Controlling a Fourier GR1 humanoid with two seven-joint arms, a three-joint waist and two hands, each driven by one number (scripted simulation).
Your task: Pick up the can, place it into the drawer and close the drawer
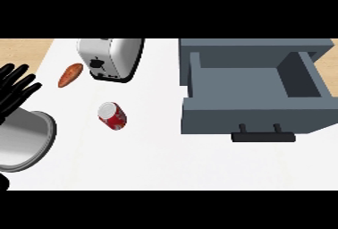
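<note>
While your left hand [14, 87] rests open with fingers spread, the can [112, 115] lies to its right, the open drawer [254, 117] farther right.

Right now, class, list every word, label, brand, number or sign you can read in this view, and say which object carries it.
No text can be read anywhere in this view.
Red can: white markings on its side, too blurred to read.
Toaster: a dark control panel, no legible lettering.
Grey drawer: plain, no label.
Sweet potato: no markings.
</note>
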